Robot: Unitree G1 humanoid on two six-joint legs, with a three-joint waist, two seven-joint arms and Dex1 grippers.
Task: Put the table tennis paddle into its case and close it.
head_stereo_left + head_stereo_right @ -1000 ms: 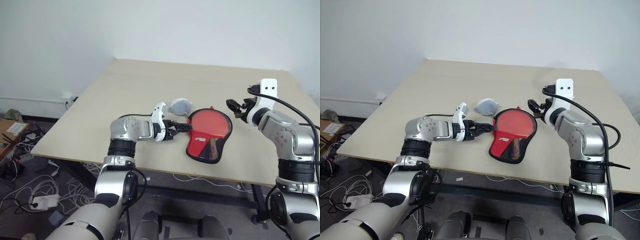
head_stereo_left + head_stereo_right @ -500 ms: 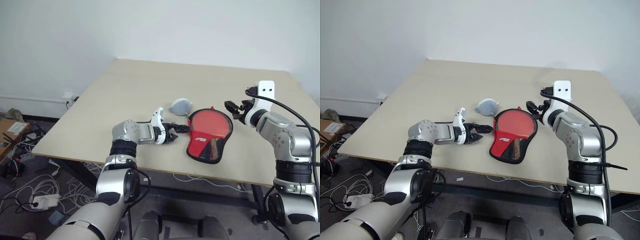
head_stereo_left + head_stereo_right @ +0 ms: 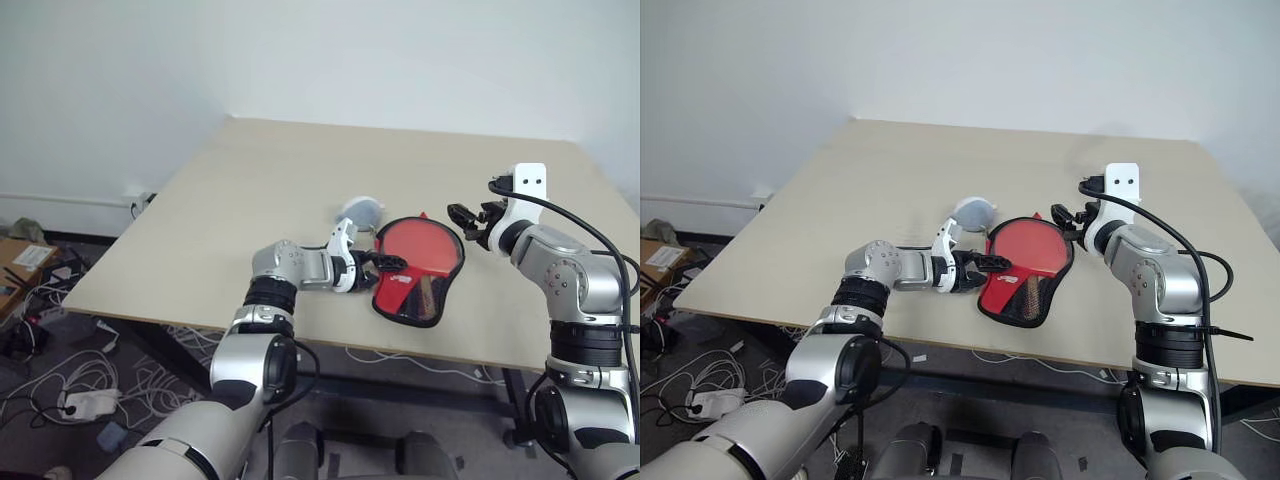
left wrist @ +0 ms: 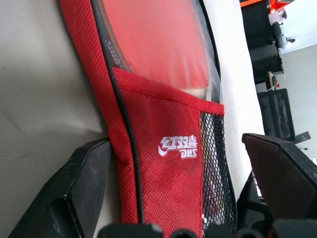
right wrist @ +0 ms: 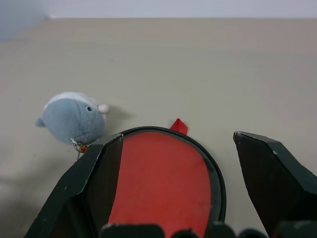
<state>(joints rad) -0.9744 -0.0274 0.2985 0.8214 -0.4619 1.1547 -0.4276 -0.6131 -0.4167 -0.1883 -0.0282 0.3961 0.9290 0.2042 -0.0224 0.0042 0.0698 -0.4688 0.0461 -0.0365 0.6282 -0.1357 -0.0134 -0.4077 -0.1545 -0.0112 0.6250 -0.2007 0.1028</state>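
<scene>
On the table (image 3: 250, 190), the table tennis paddle (image 3: 420, 243) lies inside the red case (image 3: 412, 290), with the left end effector (image 3: 388, 264) released at its left edge and the right end effector (image 3: 468, 220) released just beyond its far-right rim; a careless push could slide the unzipped case.

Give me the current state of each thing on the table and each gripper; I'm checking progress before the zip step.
Red paddle-shaped soft case: flat on the table, not held.
Table tennis paddle with red rubber face: inside the case, seen through the clear panel.
Zip: cannot tell.
Small grey-blue and white plush toy: resting beside the case, untouched.
Left gripper: open, one finger over the case, the other just off its left edge.
Right gripper: open, holding nothing.
</scene>
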